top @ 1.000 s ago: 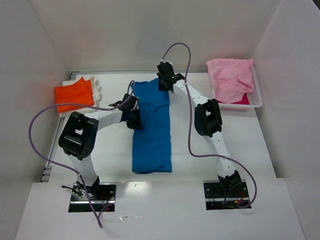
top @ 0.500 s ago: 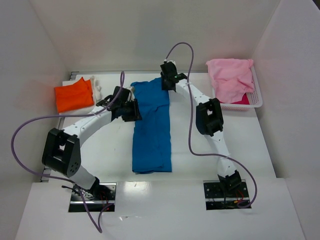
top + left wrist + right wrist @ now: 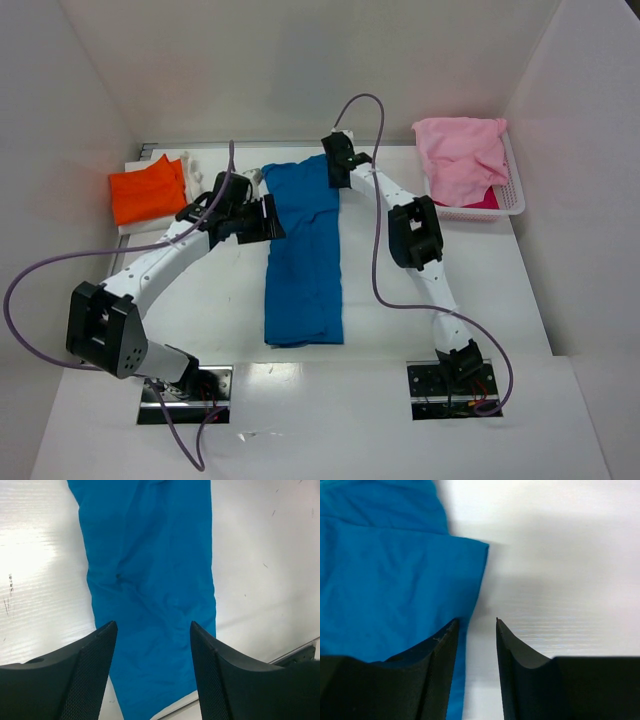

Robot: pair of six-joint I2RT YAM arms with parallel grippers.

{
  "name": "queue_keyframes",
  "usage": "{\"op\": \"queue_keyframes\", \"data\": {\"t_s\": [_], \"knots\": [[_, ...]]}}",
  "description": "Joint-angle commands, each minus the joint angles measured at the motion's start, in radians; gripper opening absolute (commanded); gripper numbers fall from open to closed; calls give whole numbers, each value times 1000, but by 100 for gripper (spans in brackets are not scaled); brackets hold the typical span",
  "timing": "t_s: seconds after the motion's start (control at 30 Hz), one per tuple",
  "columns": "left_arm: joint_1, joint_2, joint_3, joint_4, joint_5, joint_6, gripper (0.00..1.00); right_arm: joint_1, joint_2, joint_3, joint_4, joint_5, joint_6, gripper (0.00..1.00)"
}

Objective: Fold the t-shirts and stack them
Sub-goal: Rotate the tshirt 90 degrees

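Blue tee (image 3: 303,255) at centre of table (image 3: 480,270), folded lengthwise into long strip. L gripper (image 3: 268,218) over its left edge, fingers apart, empty; R gripper (image 3: 338,170) at far right corner, fingers apart, nothing btwn. Prob. step: crosswise fold — next needs both pinching far corners, carrying to near hem.

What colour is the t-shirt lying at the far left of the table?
The t-shirt is orange, seen best in the top external view.
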Motion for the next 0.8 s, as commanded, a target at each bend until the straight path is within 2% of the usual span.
{"op": "queue_keyframes", "data": {"t_s": [0.0, 0.13, 0.2, 0.27, 0.33, 0.43, 0.53, 0.63, 0.77], "knots": [[-1, -23, -24, -9, 15, -2, 68, -14, -7, -4, -13, 90, -12, 43], [-1, -44, -30, -18, 25, -2, 70, -37, -61, 36, -41, 110, 6, 44], [-1, -44, -30, -18, 37, -2, 76, -37, -106, 58, -41, 73, 6, 48], [-1, -48, -42, -18, 54, -2, 77, -37, -132, 91, -41, 5, 6, 55], [-1, -59, -63, -13, 87, 3, 80, -37, -151, 136, -41, -140, 12, 58], [-1, -81, -88, 8, 197, 44, 80, -37, -145, 188, -41, -295, 38, 63], [-5, -87, -88, -10, 277, 87, 81, -16, -98, 252, -51, -342, 46, 66], [-39, -87, -88, -29, 271, 83, 82, 22, -57, 294, -62, -355, 37, 75], [-114, -52, -99, -29, 172, 25, 83, 45, -5, 321, -72, -338, 46, 89]]}}
